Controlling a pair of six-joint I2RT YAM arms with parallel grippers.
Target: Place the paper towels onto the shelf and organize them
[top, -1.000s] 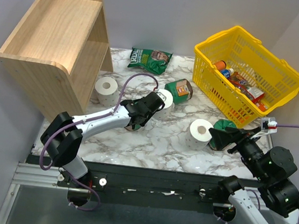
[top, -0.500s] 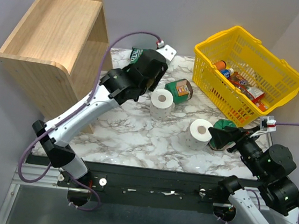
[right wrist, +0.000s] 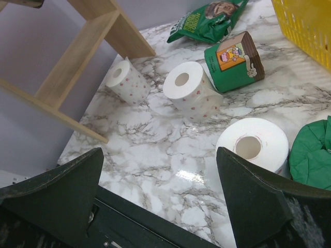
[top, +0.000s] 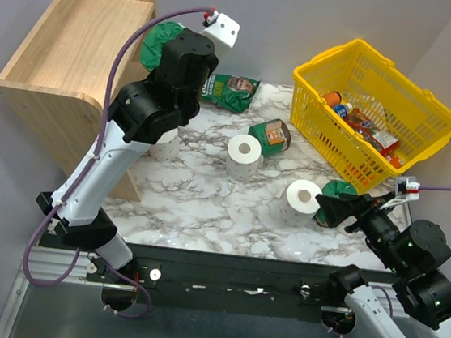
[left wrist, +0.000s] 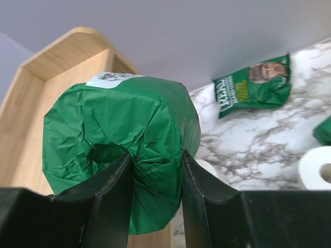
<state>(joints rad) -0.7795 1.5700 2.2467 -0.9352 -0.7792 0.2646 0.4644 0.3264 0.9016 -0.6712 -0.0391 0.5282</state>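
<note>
- The right end effector (right wrist: 159, 155) hangs released, fingers spread wide, high over the front right of the counter (top: 205, 207). A white paper towel roll (top: 302, 200) and a green-wrapped roll (right wrist: 313, 155) lie just ahead of it.
- Mid-counter sits a second white roll (top: 243, 156), with a labelled green roll (top: 268, 136) on its side just behind.
- A third white roll (right wrist: 126, 77) rests by the foot of the shelf (top: 76, 46).
- Farthest back, the left end effector (left wrist: 155, 157) is up high, grasping a green-wrapped roll (left wrist: 124, 124) by its end, in the air just beside the shelf's top tray.

Roll (left wrist: 129, 134) in my matt black left jaws: crinkled green plastic; shelf (left wrist: 31, 129): smooth pale wood; desk (left wrist: 248, 135): glossy marble pattern.
</note>
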